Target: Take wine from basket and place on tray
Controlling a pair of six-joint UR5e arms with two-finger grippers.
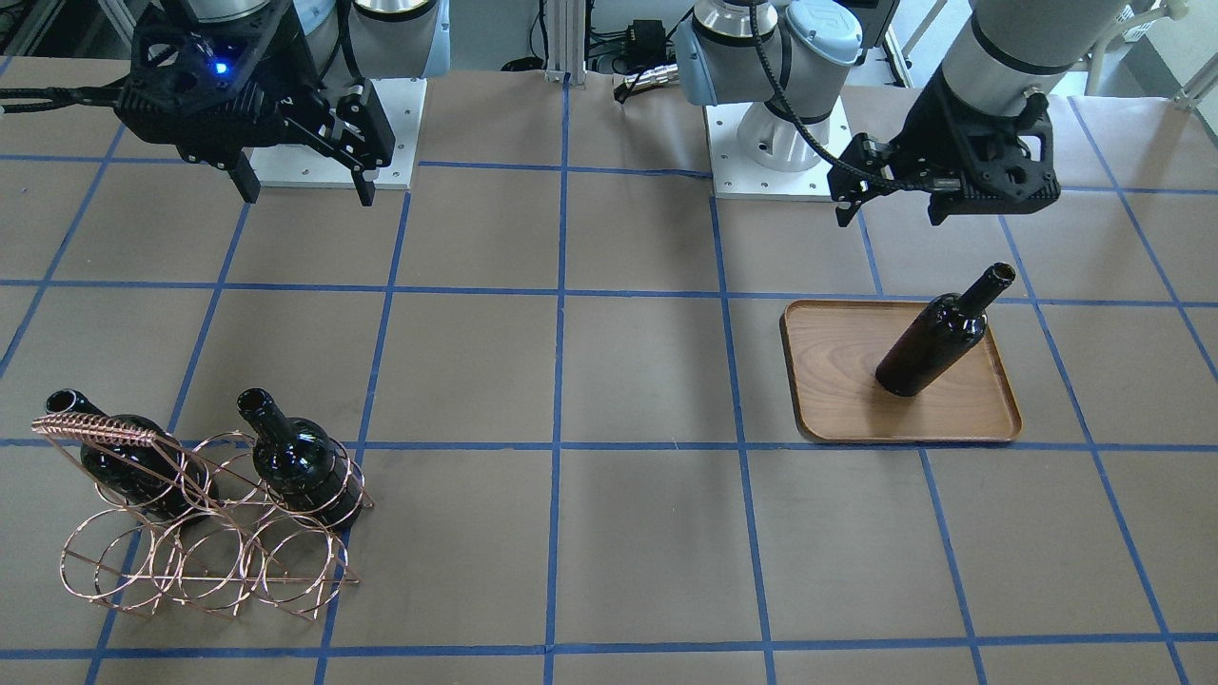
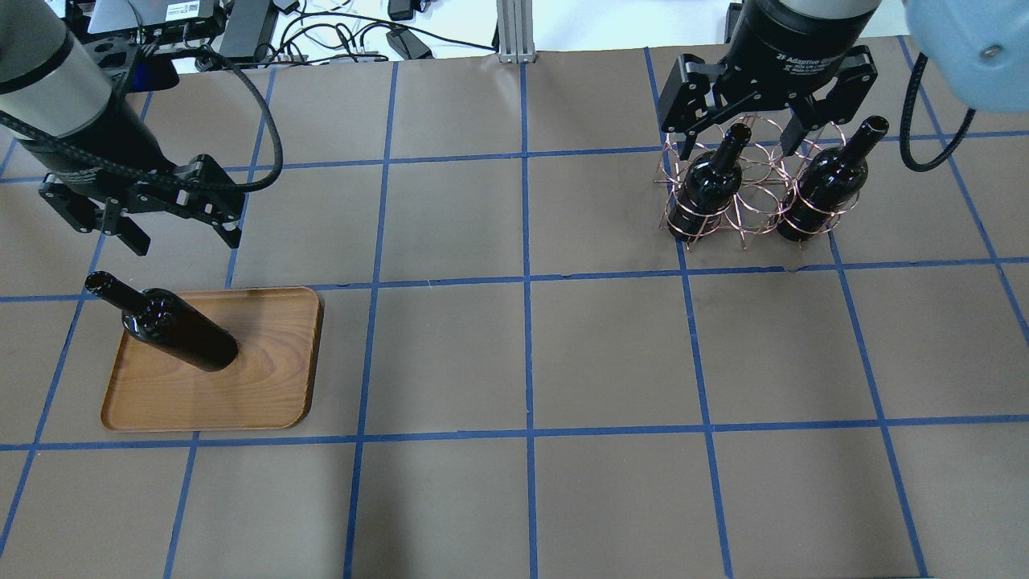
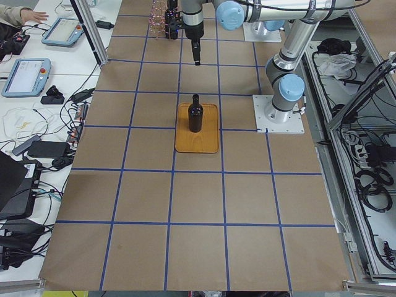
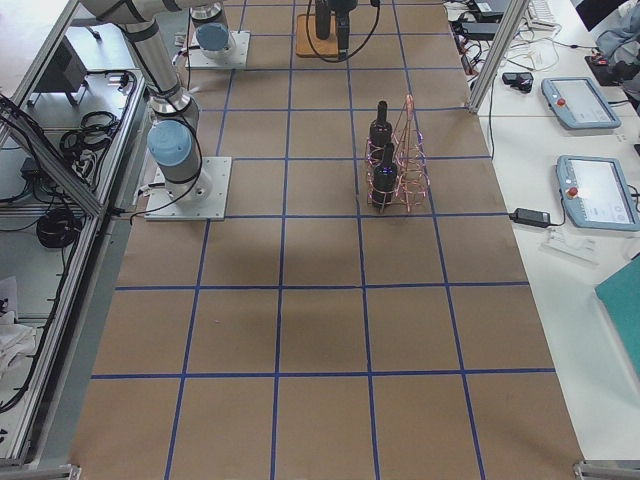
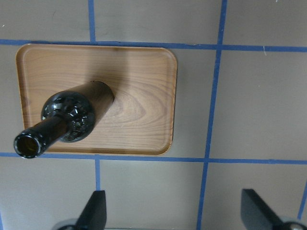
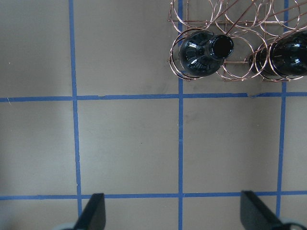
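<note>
One wine bottle (image 2: pixel 181 331) stands upright on the wooden tray (image 2: pixel 265 378); the bottle (image 1: pixel 937 338) and the tray (image 1: pixel 837 381) also show in the front view. Two more bottles (image 2: pixel 707 181) (image 2: pixel 824 189) stand in the end rings of the copper wire basket (image 1: pixel 95 428), with the middle ring empty. My left gripper (image 2: pixel 185 239) is open and empty, raised above the table, about level with the tray (image 5: pixel 139 86) from front to back. My right gripper (image 1: pixel 306 193) is open and empty, high above the table on the robot's side of the basket (image 6: pixel 230 19).
The table is brown paper with a blue tape grid. The arms' white base plates (image 1: pixel 771 181) (image 1: pixel 324 166) sit at the robot's edge. Cables and tablets (image 4: pixel 585 100) lie on a bench along the table's side opposite the robot.
</note>
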